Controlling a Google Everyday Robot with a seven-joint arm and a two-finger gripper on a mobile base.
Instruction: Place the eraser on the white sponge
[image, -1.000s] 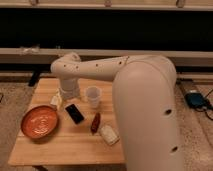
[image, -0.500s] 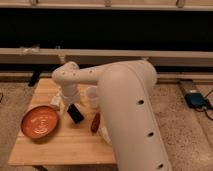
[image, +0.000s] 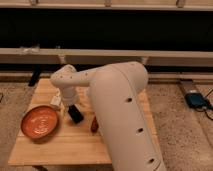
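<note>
Gripper (image: 68, 106) low over wooden table (image: 60, 147), at eraser's 10 o'clock, just beside it; grip state: open, empty; eraser (image: 75, 114) flat on table, at 3 o'clock of orange plate (image: 40, 122); dark red object (image: 94, 125) at eraser's 4 o'clock; white sponge hidden behind arm (image: 120, 115).
</note>
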